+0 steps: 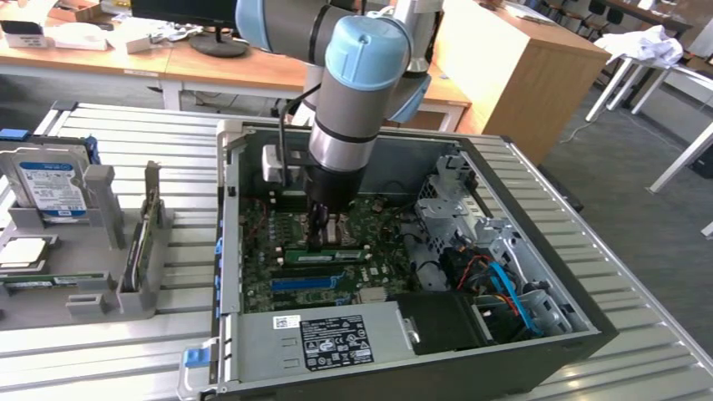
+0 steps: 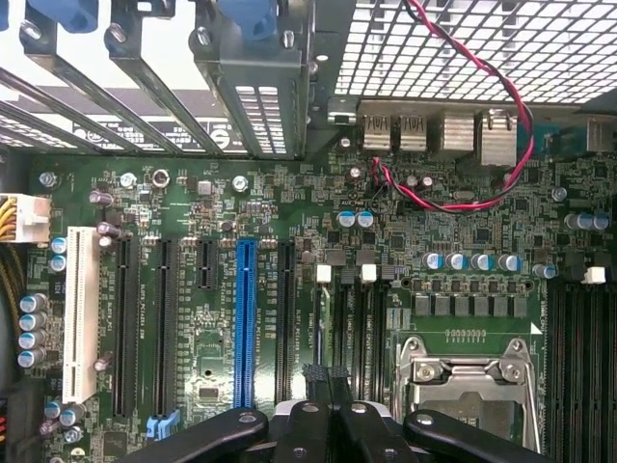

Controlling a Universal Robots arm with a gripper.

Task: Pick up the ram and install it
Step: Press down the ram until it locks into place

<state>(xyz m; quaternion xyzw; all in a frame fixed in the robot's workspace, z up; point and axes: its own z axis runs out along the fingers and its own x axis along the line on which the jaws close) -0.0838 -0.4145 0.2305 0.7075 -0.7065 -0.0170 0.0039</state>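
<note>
Closed hand point(image 1: 324, 238) over the ram point(image 1: 326, 253), heatsink fins and red cable point(image 2: 501, 145) nearby.

The tool point(image 1: 326, 242), shut, reaches down inside the open computer case point(image 1: 557, 334) onto the ram point(image 1: 326, 255) on the green motherboard point(image 1: 267, 288).

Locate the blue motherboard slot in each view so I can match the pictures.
Exterior view: the blue slot lies on the motherboard inside the open case, just nearer the camera than the gripper.
Wrist view: the blue slot runs between black slots, one end close to the gripper.
Shared landmark: the gripper, right beside the blue slot in both.
</note>
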